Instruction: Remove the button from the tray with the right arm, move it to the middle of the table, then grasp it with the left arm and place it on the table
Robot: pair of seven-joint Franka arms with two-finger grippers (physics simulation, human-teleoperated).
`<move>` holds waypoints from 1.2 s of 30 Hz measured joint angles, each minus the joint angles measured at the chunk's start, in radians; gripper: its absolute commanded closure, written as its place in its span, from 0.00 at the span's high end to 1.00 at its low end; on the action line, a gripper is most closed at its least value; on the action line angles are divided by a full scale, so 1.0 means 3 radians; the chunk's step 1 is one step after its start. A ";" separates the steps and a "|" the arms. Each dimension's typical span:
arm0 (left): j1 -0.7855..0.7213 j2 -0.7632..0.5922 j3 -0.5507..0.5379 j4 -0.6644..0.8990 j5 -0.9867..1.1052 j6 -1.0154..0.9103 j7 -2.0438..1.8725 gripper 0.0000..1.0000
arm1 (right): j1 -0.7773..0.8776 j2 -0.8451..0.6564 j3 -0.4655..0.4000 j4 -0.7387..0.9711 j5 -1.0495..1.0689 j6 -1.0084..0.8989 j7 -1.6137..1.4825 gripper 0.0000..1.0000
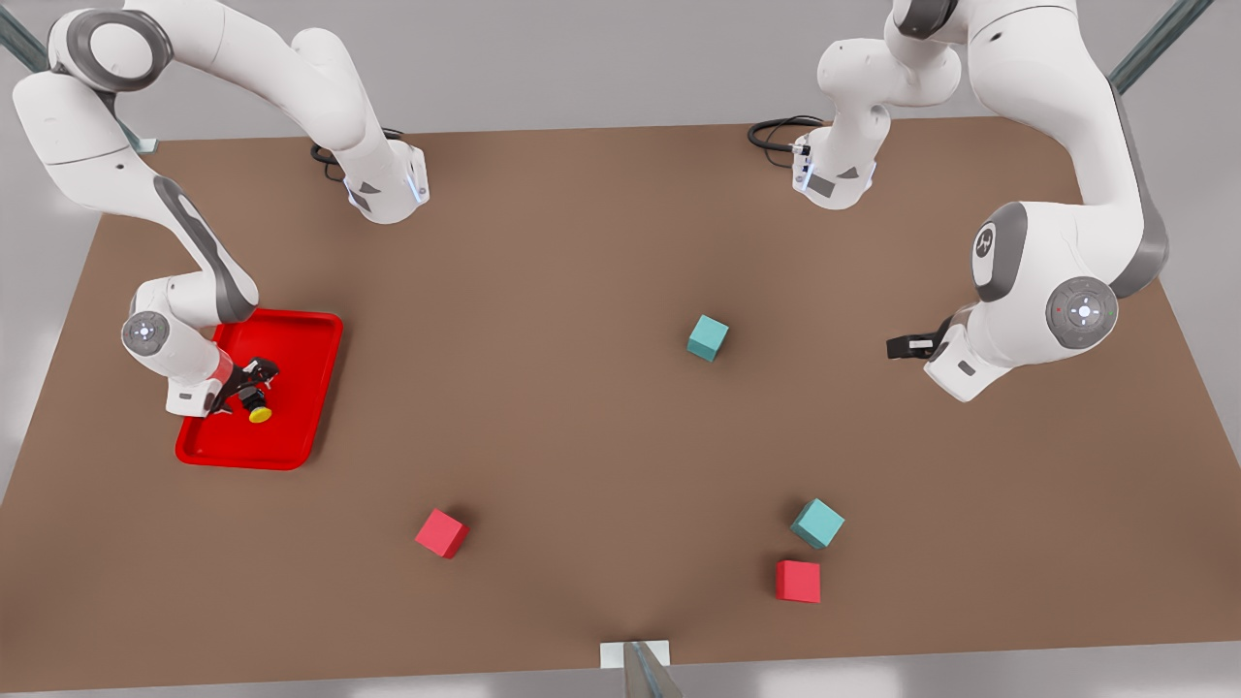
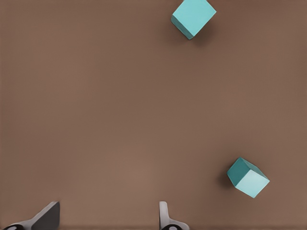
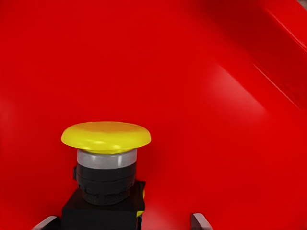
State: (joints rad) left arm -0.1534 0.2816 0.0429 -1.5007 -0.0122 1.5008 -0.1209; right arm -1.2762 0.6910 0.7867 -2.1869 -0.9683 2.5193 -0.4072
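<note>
The button [image 1: 258,407], a yellow cap on a black body, lies in the red tray [image 1: 310,388] at the front view's left. In the right wrist view the button [image 3: 105,158] is close up, and its black base sits between the fingertips of my right gripper [image 3: 123,221]. That right gripper [image 1: 247,385] is low inside the tray and open, one finger close beside the base and the other standing off it. My left gripper [image 1: 904,346] hangs open over the brown table [image 1: 582,242] at the front view's right, and its fingers [image 2: 45,218] have nothing between them.
A teal cube [image 1: 708,337] lies near the middle of the table. Another teal cube [image 1: 817,523] and a red cube [image 1: 798,581] sit at the front right, and a second red cube [image 1: 442,533] at the front left. Both teal cubes [image 2: 193,17] [image 2: 248,177] appear under the left wrist.
</note>
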 measured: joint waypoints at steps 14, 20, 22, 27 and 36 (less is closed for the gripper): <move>0.0000 0.0000 0.0000 0.0000 0.0000 0.0002 0.0000 1.00 | -0.0251 -0.0004 0.0258 -0.0071 -0.0001 -0.0016 -0.0047 0.40; 0.0000 0.0001 0.0000 0.0000 0.0000 0.0003 0.0000 1.00 | -0.0367 -0.0004 0.0409 -0.0072 0.0053 -0.0036 -0.0095 0.38; 0.0000 0.0001 0.0000 0.0000 0.0000 0.0005 0.0001 1.00 | -0.0802 -0.0003 0.1034 -0.0072 0.0068 -0.0178 -0.0088 0.38; -0.0001 0.0001 0.0000 0.0000 0.0000 0.0008 0.0000 1.00 | -0.0463 -0.0006 0.2272 0.0270 0.0533 -0.1090 0.0220 0.38; -0.0005 0.0011 0.0000 0.0000 -0.0002 0.0017 0.0000 1.00 | 0.3971 0.0008 0.0382 0.2522 0.1722 -0.2157 0.1576 0.38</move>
State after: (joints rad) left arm -0.1550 0.2849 0.0429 -1.5007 -0.0128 1.5058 -0.1209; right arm -0.0850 0.6933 0.9012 -1.4302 -0.4517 1.8721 0.0657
